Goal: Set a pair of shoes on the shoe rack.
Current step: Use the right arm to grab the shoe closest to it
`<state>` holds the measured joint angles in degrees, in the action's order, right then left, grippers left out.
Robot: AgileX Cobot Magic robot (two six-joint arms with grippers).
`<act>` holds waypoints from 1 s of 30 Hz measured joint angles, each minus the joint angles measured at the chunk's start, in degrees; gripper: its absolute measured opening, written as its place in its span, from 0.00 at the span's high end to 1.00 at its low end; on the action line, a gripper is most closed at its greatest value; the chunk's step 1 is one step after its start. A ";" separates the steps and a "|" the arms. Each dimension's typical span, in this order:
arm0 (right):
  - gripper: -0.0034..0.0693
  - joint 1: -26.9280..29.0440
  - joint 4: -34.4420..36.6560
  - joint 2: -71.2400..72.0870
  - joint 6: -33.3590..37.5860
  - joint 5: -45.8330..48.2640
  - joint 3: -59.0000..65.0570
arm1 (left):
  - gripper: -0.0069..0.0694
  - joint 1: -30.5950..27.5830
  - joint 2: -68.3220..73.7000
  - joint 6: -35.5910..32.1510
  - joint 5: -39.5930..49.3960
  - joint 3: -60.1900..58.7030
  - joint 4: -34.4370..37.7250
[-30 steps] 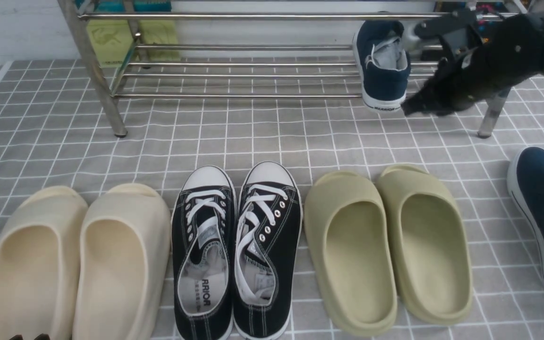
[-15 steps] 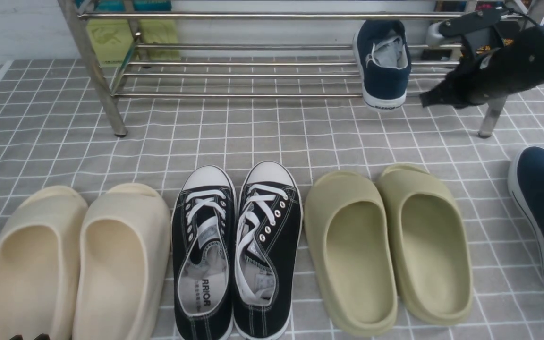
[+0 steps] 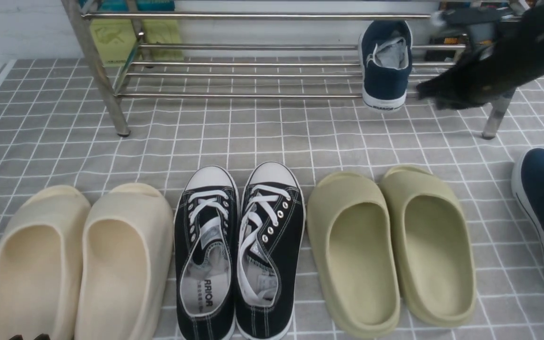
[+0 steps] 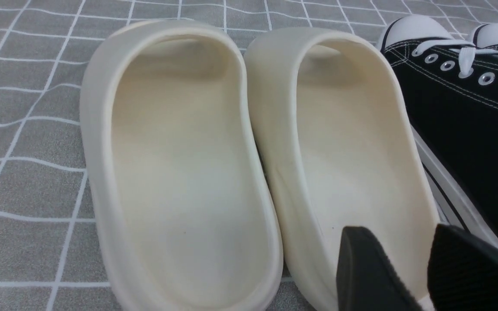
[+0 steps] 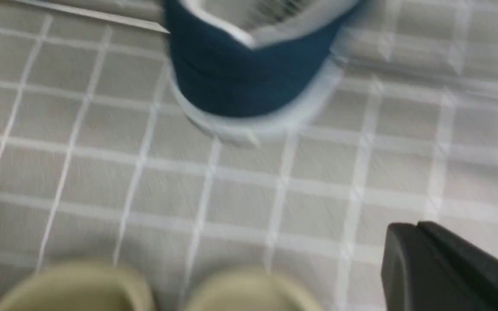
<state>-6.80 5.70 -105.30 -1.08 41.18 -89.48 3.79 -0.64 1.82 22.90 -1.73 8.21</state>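
One navy slip-on shoe (image 3: pixel 385 71) stands on the lower bars of the silver shoe rack (image 3: pixel 253 16), toe inward and heel over the front bar. It shows blurred in the right wrist view (image 5: pixel 249 82). The other navy shoe (image 3: pixel 543 189) lies on the cloth at the far right edge. My right gripper (image 3: pixel 423 89) hangs just right of the racked shoe, shut and empty (image 5: pixel 407 231). My left gripper (image 4: pixel 398 233) is open and empty, low over the cream slippers (image 4: pixel 339 142).
On the grey checked cloth, in a front row, lie cream slippers (image 3: pixel 83 264), black lace-up sneakers (image 3: pixel 239 245) and olive-green slippers (image 3: pixel 390 245). The rack's right front leg (image 3: pixel 491 120) stands below my right arm. Yellow-green items (image 3: pixel 111 38) sit behind the rack.
My right gripper has drawn back to the right, away from the navy shoe, which stays on the rack. The left arm has not moved.
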 joint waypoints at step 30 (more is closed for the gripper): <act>0.91 2.16 -20.50 13.98 -16.30 -0.50 37.65 | 0.60 0.00 0.00 0.00 0.00 0.00 0.11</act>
<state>-4.65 -14.80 -91.32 -17.38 40.68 -51.83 3.79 -0.64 1.82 22.90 -1.73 8.31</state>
